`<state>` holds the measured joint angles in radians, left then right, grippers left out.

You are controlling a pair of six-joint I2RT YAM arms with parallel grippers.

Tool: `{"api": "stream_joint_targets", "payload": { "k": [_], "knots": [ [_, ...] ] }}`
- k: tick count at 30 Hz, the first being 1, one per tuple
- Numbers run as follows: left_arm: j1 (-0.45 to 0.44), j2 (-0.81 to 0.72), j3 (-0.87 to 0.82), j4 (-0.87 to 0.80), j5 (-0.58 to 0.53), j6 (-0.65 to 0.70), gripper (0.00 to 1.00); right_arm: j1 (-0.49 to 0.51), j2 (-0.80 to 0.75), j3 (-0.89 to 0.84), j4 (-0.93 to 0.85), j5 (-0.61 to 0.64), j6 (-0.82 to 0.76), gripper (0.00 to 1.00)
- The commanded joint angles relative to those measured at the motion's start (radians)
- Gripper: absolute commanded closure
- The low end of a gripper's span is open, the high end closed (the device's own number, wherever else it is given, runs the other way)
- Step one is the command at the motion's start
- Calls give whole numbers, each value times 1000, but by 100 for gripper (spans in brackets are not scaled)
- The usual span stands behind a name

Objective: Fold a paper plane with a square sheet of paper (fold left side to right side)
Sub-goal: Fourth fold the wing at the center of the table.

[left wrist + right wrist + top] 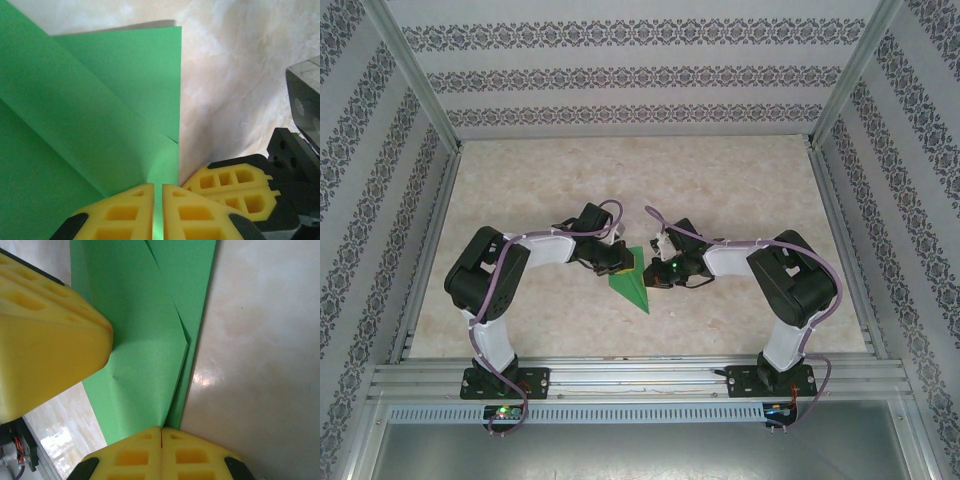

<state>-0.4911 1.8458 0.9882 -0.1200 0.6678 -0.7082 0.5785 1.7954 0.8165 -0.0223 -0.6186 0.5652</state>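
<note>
Both arms bend inward, wrists meeting mid-table.
I see the left gripper (158, 186) slightly open over the paper plane (633, 288); the right gripper (161, 429) is closed, tips at its edge, toward the table's (740, 190) near edge.

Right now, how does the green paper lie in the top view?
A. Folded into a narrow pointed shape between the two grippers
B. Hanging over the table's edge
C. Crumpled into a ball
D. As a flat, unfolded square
A: the green paper lies on the table as a narrow folded shape, its point toward the near edge, between the left gripper and the right gripper.
</note>
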Motion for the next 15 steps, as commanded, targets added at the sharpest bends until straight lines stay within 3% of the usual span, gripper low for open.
{"api": "stream_joint_targets", "payload": {
  "k": [1,15],
  "knots": [
    [-5,22,9,-35,-41,27,88,9,92,-34,-83,161,-33,100],
    [3,58,-46,-23,-72,24,93,10,95,-22,-108,159,-48,100]
  ]
}}
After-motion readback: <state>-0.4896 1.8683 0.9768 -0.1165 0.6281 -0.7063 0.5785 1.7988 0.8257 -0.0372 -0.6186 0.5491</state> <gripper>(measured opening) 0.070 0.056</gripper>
